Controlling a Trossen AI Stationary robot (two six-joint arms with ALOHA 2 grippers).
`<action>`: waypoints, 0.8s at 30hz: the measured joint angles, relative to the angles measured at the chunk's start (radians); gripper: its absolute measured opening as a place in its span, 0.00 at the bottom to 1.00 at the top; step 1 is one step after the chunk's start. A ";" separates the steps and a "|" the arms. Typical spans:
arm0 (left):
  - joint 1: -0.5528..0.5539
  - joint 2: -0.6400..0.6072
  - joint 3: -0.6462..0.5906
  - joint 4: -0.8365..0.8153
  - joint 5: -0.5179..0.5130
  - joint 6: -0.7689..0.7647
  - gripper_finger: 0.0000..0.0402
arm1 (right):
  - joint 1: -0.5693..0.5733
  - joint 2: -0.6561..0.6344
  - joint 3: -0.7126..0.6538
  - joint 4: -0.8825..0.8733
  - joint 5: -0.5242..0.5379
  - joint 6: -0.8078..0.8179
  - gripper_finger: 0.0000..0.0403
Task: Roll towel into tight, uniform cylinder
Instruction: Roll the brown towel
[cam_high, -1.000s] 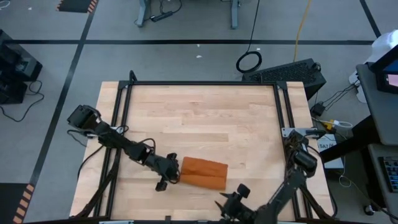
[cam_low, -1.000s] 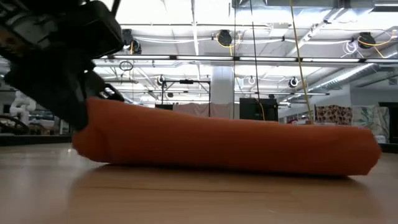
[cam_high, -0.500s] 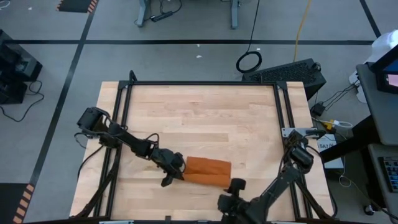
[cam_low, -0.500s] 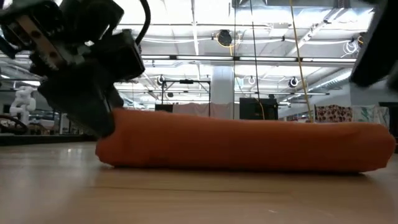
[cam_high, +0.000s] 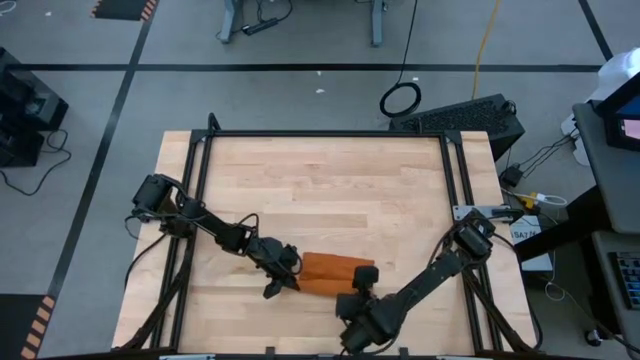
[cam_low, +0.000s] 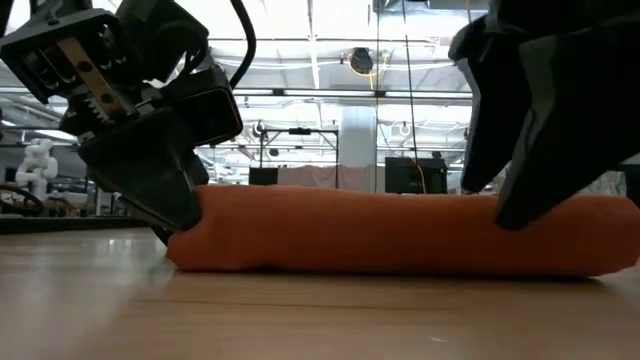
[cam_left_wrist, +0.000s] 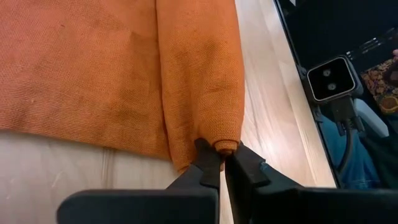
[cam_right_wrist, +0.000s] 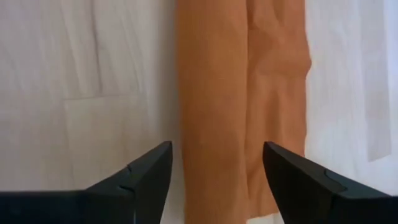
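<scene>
Since the earlier pictures the right gripper (cam_high: 358, 296) has swung in from the table's near edge to the towel's right end, and the towel (cam_high: 336, 273) has shifted a little to the right; the left gripper (cam_high: 286, 277) has followed along at its left end. Lying near the front edge of the table (cam_high: 320, 180), the towel stretches roughly left to right; the left gripper's jaws are pressed together on the rolled end, pinching the fabric between their tips; the right gripper's jaws are spread wide, one finger on each side of the roll, with wood showing beside the cloth. From table height the towel (cam_low: 400, 232) reads as a low, long cylinder, the left gripper (cam_low: 175, 215) at one end and the right gripper (cam_low: 520, 185) straddling the other; the left wrist view shows a flat, unrolled part of the towel (cam_left_wrist: 124, 68) beside the rolled edge held at its gripper (cam_left_wrist: 225, 158); the right wrist view shows the towel (cam_right_wrist: 239, 106) running lengthwise between the spread fingers (cam_right_wrist: 146, 171).
</scene>
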 joint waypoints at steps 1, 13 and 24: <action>0.000 -0.001 0.000 -0.001 0.000 0.000 0.02 | -0.006 -0.001 -0.004 0.000 -0.008 0.000 0.60; -0.021 0.000 -0.002 0.001 -0.010 -0.005 0.02 | -0.098 -0.004 -0.094 0.063 -0.212 -0.052 0.48; -0.102 0.001 -0.006 0.052 -0.184 -0.001 0.40 | -0.122 -0.005 -0.096 0.130 -0.347 -0.064 0.17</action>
